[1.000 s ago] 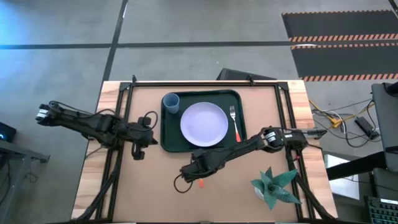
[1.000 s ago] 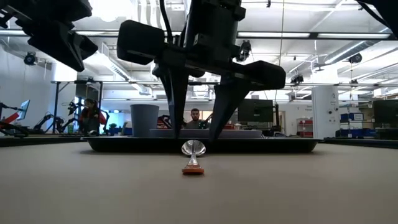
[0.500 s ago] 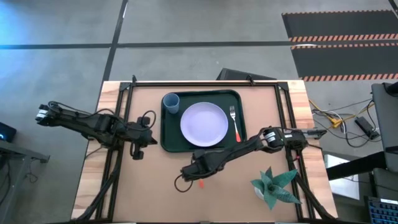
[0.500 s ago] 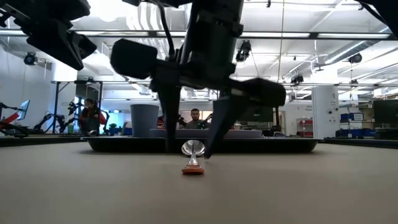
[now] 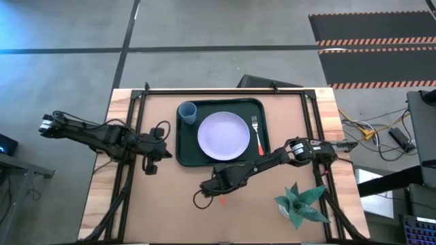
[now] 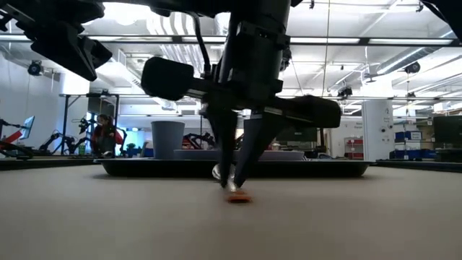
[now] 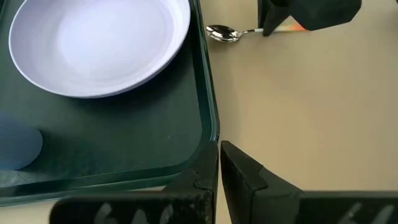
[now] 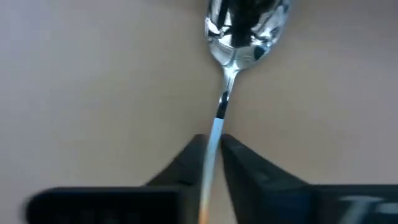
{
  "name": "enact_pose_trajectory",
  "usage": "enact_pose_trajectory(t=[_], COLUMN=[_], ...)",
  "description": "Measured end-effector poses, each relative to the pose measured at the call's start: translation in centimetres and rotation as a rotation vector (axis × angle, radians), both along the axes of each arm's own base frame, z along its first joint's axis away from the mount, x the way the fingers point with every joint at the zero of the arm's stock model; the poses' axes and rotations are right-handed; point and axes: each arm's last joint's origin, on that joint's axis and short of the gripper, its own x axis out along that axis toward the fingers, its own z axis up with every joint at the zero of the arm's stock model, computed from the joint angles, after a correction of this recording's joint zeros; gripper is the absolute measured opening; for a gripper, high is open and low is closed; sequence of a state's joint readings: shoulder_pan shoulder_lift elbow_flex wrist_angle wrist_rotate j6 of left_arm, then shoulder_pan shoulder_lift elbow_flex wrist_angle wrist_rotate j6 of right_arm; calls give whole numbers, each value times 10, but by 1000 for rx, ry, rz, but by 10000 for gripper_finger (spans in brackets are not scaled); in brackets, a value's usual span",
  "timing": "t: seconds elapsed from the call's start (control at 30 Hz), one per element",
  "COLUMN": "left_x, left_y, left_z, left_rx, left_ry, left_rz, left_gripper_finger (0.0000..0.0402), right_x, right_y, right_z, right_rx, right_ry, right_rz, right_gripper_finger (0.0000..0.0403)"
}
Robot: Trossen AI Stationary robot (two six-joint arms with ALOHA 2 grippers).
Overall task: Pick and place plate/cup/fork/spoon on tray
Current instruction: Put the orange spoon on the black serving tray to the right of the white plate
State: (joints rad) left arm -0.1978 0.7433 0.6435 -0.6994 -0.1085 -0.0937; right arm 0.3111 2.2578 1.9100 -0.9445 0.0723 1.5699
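Note:
The dark green tray (image 5: 182, 153) lies at the table's far middle. On it stand the blue cup (image 5: 187, 112), the pale plate (image 5: 223, 135) and the fork (image 5: 257, 134). The spoon (image 5: 221, 199) lies on the table just near of the tray, its bowl (image 8: 247, 28) toward the tray and its orange handle end (image 6: 239, 196) toward the near edge. My right gripper (image 5: 216, 185) stands over it and is shut on it. My left gripper (image 5: 150, 163) is shut and empty at the tray's left side. My right gripper pinches the pale part of the spoon's handle, between the metal neck and the orange end, between its two fingers (image 6: 232, 177). The fingers point down from above and stand on either side of the shaft. The spoon lies on the table.
A green artificial plant (image 5: 300, 203) stands at the table's near right. Bare tabletop lies near and left of the spoon. In the low view, people (image 6: 107, 133) show in the room beyond the table.
My right gripper has come down over the spoon and shut, from half open to closed on the spoon's handle. The spoon's handle end has shifted a little sideways on the table.

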Motion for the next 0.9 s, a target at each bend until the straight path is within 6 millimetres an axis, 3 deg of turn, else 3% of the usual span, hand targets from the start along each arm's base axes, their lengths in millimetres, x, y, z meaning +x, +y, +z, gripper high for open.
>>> enact_pose_trajectory(t=[0.07,0.3,0.43,0.53,0.67,0.9], left_x=[0,0,0,0,0,1], left_y=[0,0,0,0,0,0], left_z=[0,0,0,0,0,0], left_rx=[0,-1,-1,-1,-2,-1], left_ry=[0,1,0,0,-1,3], left_rz=[0,1,1,1,2,2], left_gripper_finger=[0,0,0,0,0,0], right_x=[0,0,10,20,20,-31], right_y=[0,0,3,4,3,-27], right_z=[-1,0,15,42,98,158], right_rx=[-5,-10,-7,-43,-156,-335], right_ry=[4,0,-75,-168,-246,-120], right_rz=[9,9,18,35,86,60], right_gripper_finger=[19,10,9,9,9,8])
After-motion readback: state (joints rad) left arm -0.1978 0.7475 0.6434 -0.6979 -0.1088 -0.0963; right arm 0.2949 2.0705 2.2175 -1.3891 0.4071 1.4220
